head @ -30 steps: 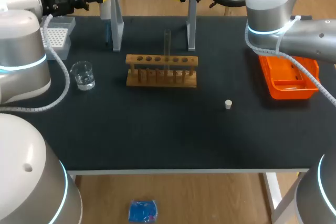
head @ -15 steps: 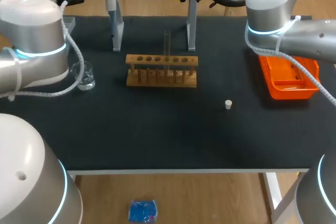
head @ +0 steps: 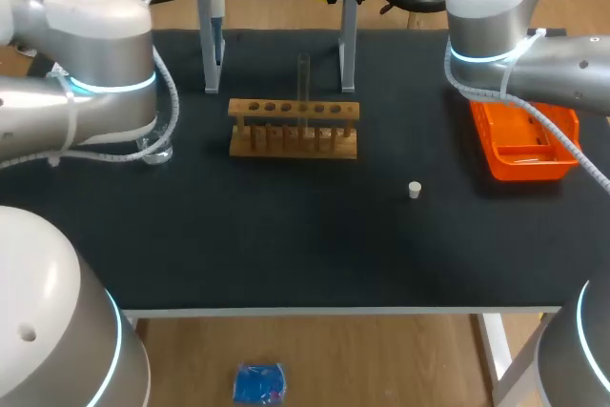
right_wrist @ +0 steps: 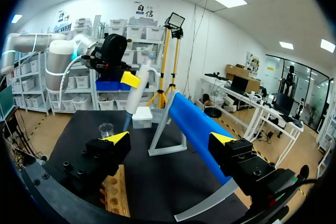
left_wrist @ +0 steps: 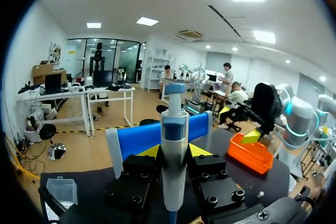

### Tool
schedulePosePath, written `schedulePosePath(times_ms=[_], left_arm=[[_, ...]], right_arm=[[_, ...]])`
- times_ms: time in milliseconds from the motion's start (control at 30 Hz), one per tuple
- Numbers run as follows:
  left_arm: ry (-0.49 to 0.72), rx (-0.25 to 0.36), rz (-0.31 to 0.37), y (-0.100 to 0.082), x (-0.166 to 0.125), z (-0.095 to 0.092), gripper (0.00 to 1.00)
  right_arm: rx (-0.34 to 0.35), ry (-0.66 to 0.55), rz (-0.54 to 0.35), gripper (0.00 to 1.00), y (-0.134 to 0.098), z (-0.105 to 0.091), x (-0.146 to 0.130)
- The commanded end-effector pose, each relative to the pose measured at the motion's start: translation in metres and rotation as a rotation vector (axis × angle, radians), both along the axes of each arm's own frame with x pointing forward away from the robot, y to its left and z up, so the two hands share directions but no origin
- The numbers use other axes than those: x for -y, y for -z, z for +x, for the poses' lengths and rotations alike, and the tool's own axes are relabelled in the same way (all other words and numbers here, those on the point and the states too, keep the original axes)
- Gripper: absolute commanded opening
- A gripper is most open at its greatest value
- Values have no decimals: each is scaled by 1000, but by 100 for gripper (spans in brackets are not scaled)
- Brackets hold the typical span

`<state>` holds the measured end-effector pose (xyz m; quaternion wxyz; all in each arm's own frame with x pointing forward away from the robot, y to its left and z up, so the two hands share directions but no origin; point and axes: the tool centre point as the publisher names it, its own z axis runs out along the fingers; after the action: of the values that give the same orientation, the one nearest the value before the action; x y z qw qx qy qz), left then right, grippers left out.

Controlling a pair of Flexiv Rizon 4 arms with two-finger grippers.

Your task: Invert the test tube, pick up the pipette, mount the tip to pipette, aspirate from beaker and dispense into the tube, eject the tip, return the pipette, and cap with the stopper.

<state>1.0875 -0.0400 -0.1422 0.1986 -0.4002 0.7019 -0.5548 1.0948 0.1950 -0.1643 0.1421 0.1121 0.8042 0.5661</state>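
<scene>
Yellow-tipped, my left pincer [left_wrist: 173, 151] is clamped on the white-and-blue pipette [left_wrist: 174, 129] (upright, just before the stand's blue bar [left_wrist: 137, 137]); my right pincer [right_wrist: 171, 139] gapes apart at that bar's other end.

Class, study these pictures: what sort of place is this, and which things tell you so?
Probably a chemistry-style lab bench worked by robot arms: a wooden test tube rack holding a glass tube, a beaker, and a pipette gripped in the left hand.
</scene>
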Motion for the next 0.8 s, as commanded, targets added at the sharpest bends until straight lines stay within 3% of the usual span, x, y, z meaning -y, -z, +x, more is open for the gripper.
schedulePosePath(times_ms=[33,467,800], left_arm=[[-17,-35,44,-1,12,16,0],[-87,-94,120,5,14,41,0],[-161,-127,134,8,4,49,0]], right_arm=[[-2,-1,-3,100,-1,0,0],[-2,-1,-3,100,-1,0,0],[-2,-1,-3,100,-1,0,0]])
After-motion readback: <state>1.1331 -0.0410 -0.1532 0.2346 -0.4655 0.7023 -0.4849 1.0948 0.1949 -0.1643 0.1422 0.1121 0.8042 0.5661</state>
